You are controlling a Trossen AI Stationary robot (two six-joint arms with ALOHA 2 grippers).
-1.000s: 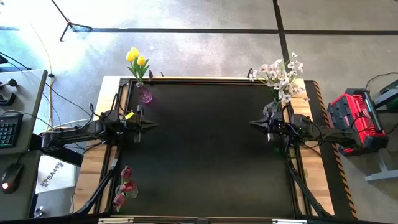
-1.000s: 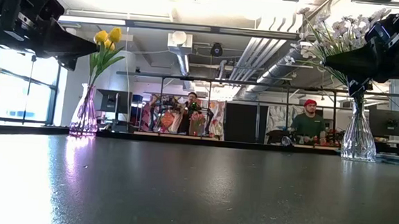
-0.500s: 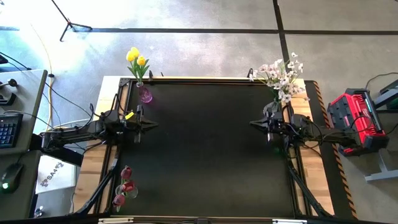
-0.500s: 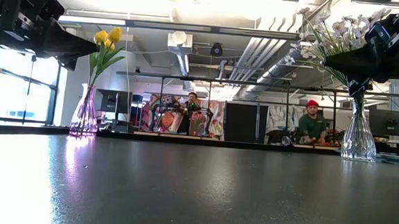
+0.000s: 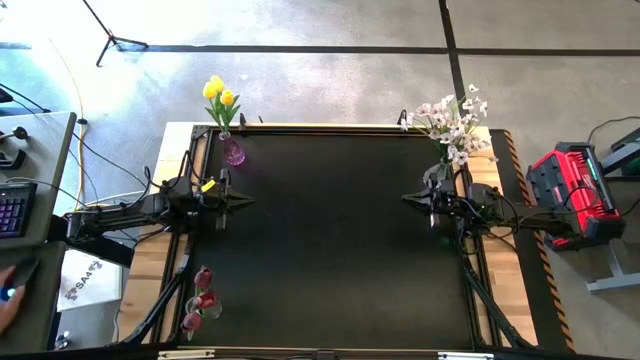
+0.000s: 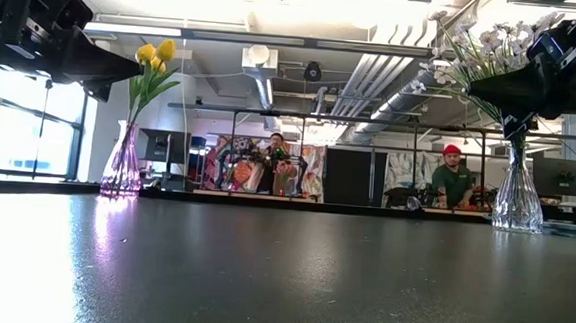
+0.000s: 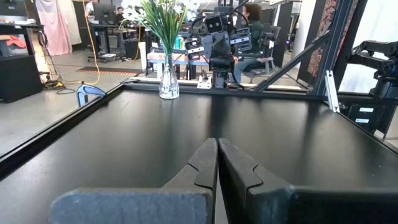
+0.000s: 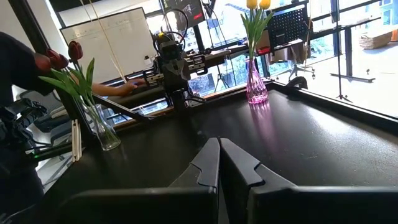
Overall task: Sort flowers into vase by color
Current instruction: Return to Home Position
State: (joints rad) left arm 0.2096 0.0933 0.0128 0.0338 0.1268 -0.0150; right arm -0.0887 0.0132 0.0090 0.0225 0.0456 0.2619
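Yellow tulips [image 5: 218, 95] stand in a pink glass vase [image 5: 233, 152] at the table's far left corner. A spray of pale pink-white blossoms [image 5: 452, 120] stands in a clear vase [image 6: 517, 201] at the far right corner. Dark red tulips [image 5: 198, 300] stand in a clear vase [image 8: 102, 132] at the near left corner. My left gripper [image 5: 246, 201] is shut and level above the left edge, holding nothing. My right gripper [image 5: 408, 199] is shut and level above the right edge, holding nothing. The two point at each other across the table.
The black tabletop [image 5: 330, 240] lies between the two arms. A red tool case [image 5: 572, 190] sits on the floor right of the table. A desk with a keyboard [image 5: 12, 205] stands at the left. People sit in the room beyond the table [image 6: 451, 182].
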